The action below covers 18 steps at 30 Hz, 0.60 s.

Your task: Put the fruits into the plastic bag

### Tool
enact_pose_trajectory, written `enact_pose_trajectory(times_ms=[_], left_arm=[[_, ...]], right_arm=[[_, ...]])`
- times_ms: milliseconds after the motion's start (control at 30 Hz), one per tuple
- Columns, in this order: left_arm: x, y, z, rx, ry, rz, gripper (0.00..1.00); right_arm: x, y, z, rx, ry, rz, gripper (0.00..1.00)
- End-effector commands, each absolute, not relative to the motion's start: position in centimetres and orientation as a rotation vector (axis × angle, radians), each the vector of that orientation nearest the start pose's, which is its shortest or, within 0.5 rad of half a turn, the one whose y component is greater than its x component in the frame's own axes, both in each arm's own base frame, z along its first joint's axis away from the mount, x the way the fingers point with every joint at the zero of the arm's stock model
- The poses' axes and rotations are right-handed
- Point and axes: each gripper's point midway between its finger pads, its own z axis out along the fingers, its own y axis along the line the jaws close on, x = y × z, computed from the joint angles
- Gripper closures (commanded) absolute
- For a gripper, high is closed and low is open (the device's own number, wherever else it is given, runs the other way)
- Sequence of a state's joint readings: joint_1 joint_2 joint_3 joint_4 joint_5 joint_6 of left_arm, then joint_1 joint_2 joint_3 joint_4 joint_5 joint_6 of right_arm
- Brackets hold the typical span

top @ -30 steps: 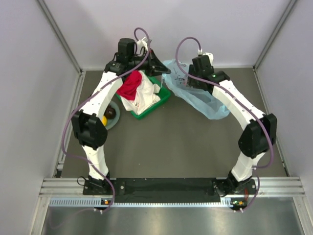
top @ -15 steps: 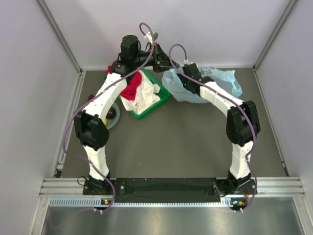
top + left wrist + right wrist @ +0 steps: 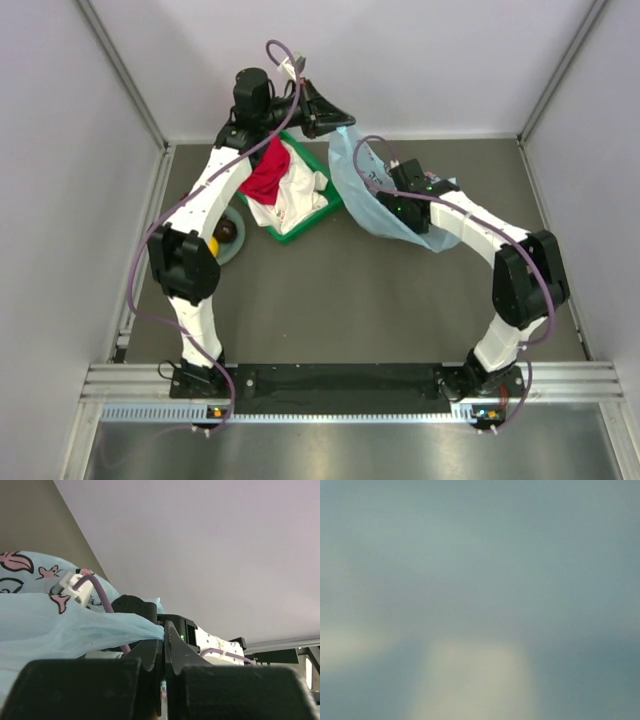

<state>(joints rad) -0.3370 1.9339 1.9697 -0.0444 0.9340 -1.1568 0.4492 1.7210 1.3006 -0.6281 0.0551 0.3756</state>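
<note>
1. The bag (image 3: 372,196) hangs from the raised left jaws, which are clenched on its top edge. It drapes down to the worktop (image 3: 350,300) just right of the tray (image 3: 305,230).
2. The right jaws are pushed against the bag and hidden by its film. The right wrist view is only blue-grey blur, so I cannot tell whether they are released or grasping.
3. A citrus (image 3: 213,246) and a dark round fruit (image 3: 229,232) lie on a plate (image 3: 238,255) at far left, half hidden by the left arm (image 3: 215,190). Other fruits cannot be made out.
4. The tray holds red and white cloths (image 3: 290,195).
</note>
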Motion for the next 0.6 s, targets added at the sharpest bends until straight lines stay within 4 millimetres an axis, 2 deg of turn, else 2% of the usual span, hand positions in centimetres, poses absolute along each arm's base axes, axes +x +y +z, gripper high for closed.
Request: enact_pose_trajectory(times_ms=[0,67,133,233,267,333,367,467,533,567], left_arm=[[42.0,-32.2,42.8,0.165,1.840,-1.828,1.00],[42.1,-32.1,42.1,0.157,1.854,-1.810,1.00],[42.4,-32.1,39.9,0.136,1.926,-1.756,1.00],[43.2,-31.9,36.6,0.104,2.021,-1.672,1.00],[43.3,-31.9,36.0,0.104,2.036,-1.651,1.00],[44.0,-31.7,34.5,0.110,2.061,-1.586,1.00],[44.1,-31.6,33.8,0.103,2.088,-1.570,1.00],[44.5,-31.4,31.8,0.086,2.140,-1.522,1.00],[44.7,-31.4,31.2,0.089,2.153,-1.502,1.00],[44.7,-31.3,31.0,0.088,2.157,-1.500,1.00]], right_arm=[[33.8,14.0,11.9,-0.064,2.652,0.052,0.26],[33.7,13.1,13.0,-0.119,2.629,0.010,0.24],[33.7,13.0,14.6,-0.171,2.594,0.061,0.23],[34.3,15.3,17.8,-0.266,2.503,0.238,0.22],[34.4,16.8,19.4,-0.299,2.468,0.344,0.22],[34.8,18.0,21.3,-0.296,2.429,0.429,0.22],[35.3,18.7,23.0,-0.295,2.386,0.471,0.22],[35.4,20.7,26.4,-0.288,2.307,0.615,0.22],[35.9,20.5,27.4,-0.238,2.282,0.612,0.20],[36.4,19.8,27.2,-0.208,2.286,0.553,0.19]])
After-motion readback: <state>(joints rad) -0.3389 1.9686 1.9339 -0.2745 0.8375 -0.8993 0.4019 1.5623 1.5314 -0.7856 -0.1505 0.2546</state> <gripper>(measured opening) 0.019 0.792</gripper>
